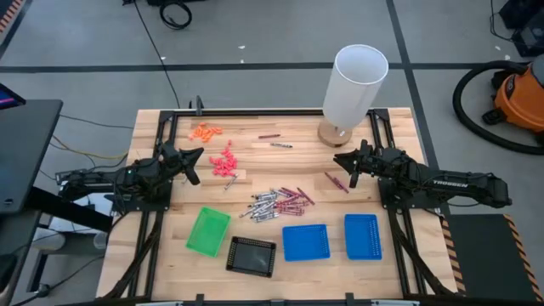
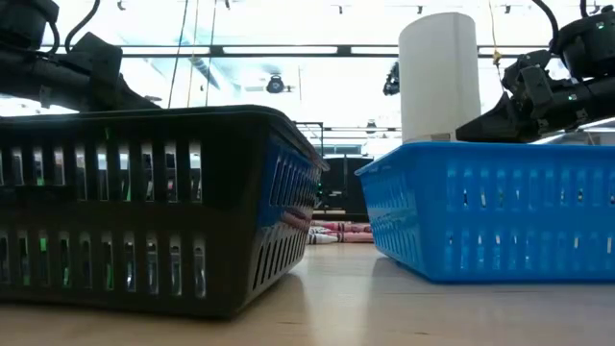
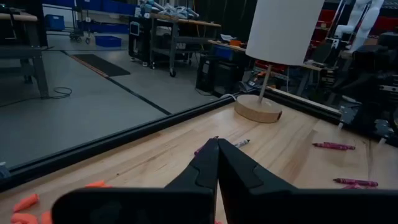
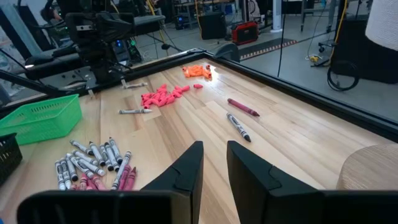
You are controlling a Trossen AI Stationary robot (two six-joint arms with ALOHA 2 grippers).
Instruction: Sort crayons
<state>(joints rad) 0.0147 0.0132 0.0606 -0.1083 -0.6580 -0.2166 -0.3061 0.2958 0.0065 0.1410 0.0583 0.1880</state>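
- Crayons: short thin sticks, maroon and grey-white, heaped mid-table just above the blue trays; a few strays lie apart nr the lamp.
- Green tray, black tray nearby.
- Left gripper: left of pink bits, jaws together, empty.
- Right gripper: jaws slightly apart, empty.

Maroon and grey-white crayons lie on the pale wood counter, with bright pink bits, orange bits, a green tray, a black tray, two blue trays and a white lampshade.
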